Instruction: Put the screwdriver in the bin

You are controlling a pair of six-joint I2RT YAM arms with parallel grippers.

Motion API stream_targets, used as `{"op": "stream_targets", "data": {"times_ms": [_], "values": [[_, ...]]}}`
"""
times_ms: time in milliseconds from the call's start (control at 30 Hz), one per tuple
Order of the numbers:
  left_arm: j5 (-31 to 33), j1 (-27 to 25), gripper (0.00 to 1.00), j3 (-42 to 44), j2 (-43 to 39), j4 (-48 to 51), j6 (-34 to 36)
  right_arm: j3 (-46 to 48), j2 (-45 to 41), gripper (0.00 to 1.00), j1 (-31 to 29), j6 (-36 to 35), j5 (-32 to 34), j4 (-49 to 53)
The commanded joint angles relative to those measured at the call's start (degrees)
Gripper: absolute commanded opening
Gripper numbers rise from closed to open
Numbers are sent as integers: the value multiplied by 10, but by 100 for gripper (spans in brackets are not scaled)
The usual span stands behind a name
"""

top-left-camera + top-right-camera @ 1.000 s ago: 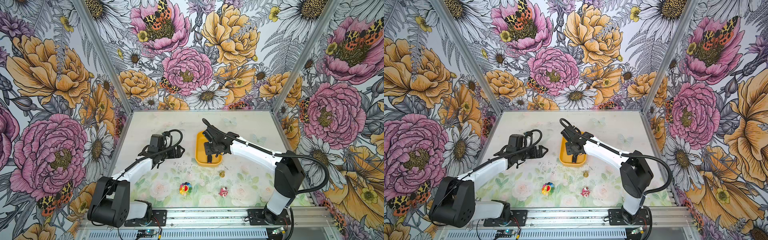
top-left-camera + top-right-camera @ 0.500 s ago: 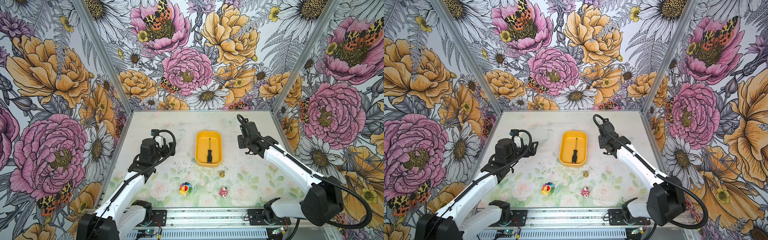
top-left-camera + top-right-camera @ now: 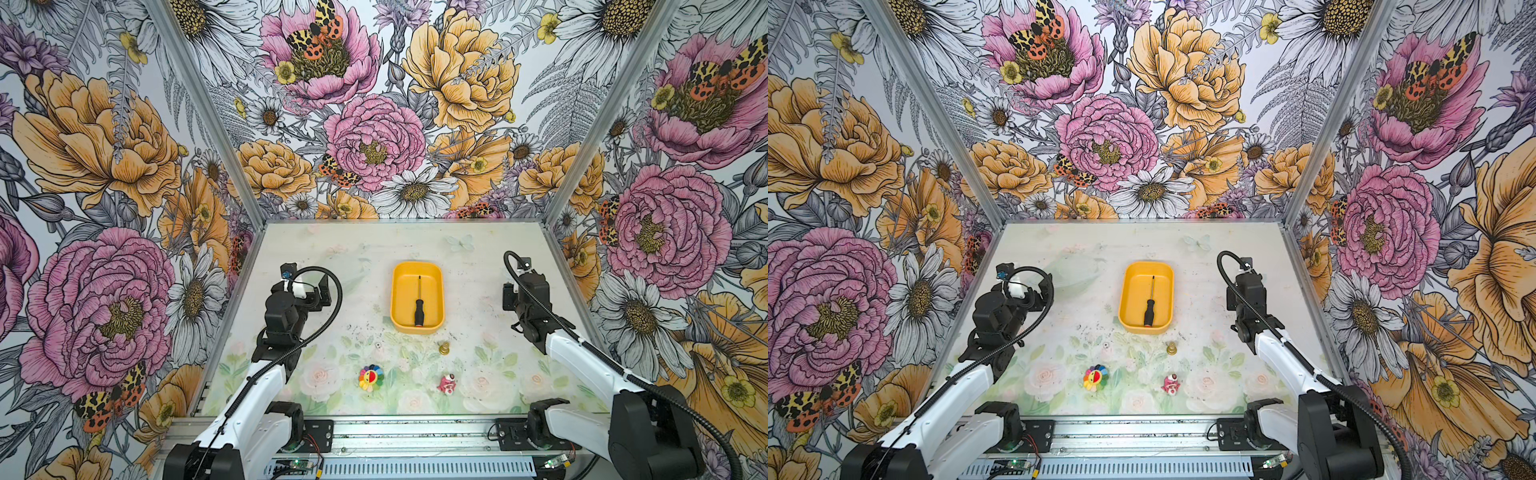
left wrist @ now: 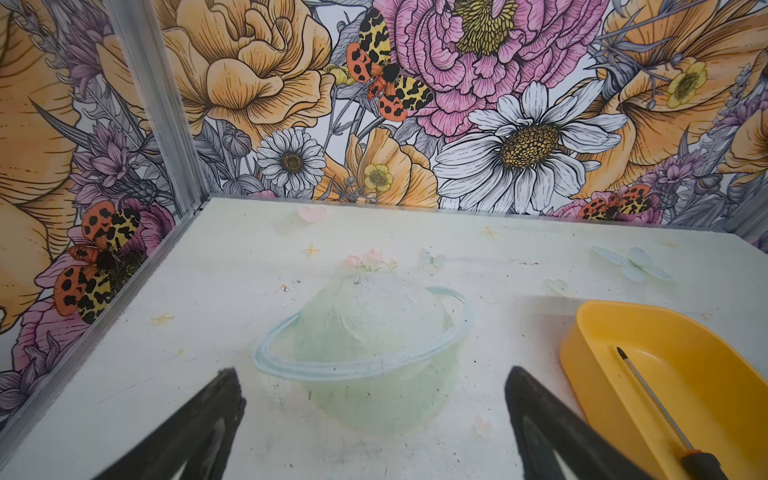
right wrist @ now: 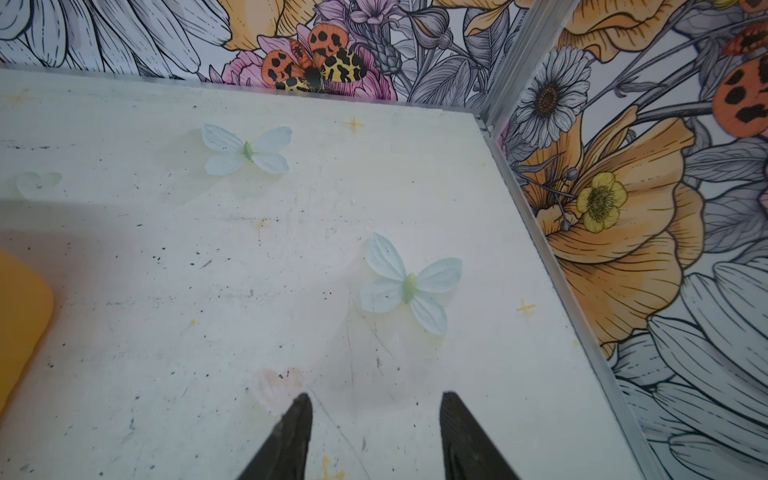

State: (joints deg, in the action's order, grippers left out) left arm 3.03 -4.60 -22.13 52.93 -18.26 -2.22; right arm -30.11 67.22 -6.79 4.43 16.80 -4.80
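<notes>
Black-fingered and bare, the right gripper (image 5: 374, 397) stands with its jaws parted and nothing between them, over the scuffed white table (image 5: 174, 332). At the edge of its wrist view sits a yellow-orange sliver, probably a corner of the bin (image 5: 18, 316), though too little shows there to be sure. The left gripper (image 4: 372, 372) is likewise spread wide and empty above a faded printed planet, with the bin's near wall just beyond one of its fingers (image 4: 540, 415). In both top views the bin (image 3: 417, 267) lies between the two grippers, well apart from each, and neither arm reaches over it. The screwdriver (image 3: 418, 303) lies flat inside on the bin's floor, lengthwise, with its black handle at the end nearer the arms' bases and its thin shaft pointing away; no part of it crosses the rim. The goal looks met: the tool is in and let go, and nothing seems left but for the arms to park. Farther towards the bases, a rainbow flower toy (image 3: 370, 377), a small pink figure (image 3: 447, 383) and a little brass piece (image 3: 444, 348) lie loose on the table, outside the bin and no part of the job.
</notes>
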Motion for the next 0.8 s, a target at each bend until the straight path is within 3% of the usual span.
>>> {"op": "stream_targets", "data": {"times_ms": [0,167,433,767], "values": [[2,21,99,21,24,-88,27,42,31,51,19,-6,-19,-194],[-7,59,99,59,61,-175,28,68,110,51,47,12,-39,-330],[-52,89,99,70,147,-260,29,57,190,50,62,4,-49,-401],[-74,95,99,57,224,-316,16,75,203,52,64,0,-66,-441]]}}
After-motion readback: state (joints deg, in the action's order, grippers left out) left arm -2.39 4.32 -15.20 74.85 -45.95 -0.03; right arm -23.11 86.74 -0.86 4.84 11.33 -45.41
